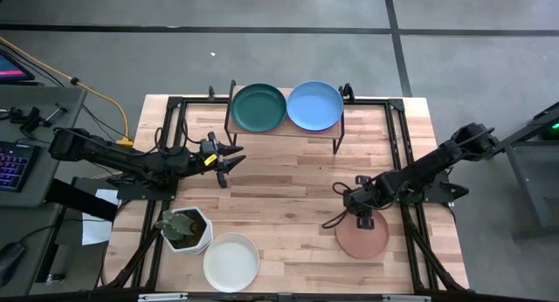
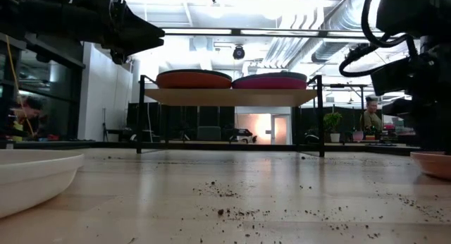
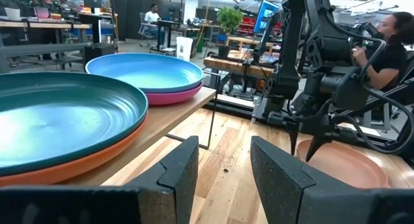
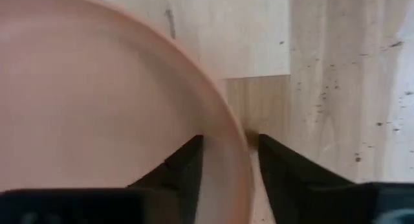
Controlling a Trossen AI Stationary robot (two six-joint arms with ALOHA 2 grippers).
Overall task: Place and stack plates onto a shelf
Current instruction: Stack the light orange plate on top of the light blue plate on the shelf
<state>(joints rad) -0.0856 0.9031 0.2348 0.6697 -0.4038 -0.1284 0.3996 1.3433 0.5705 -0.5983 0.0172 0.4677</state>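
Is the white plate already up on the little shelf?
No, the white plate lies on the table beside the plant pot, far from the shelf.

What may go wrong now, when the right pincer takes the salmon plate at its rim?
1. The right pincer straddles only the thin rim of the salmon plate, open; the plate may slip or tilt when lifted.
2. The shelf already holds two stacks, topped by the teal plate and the blue plate; a poorly centred third plate might slide off.
3. The left pincer waits near the shelf, so the arms might collide.
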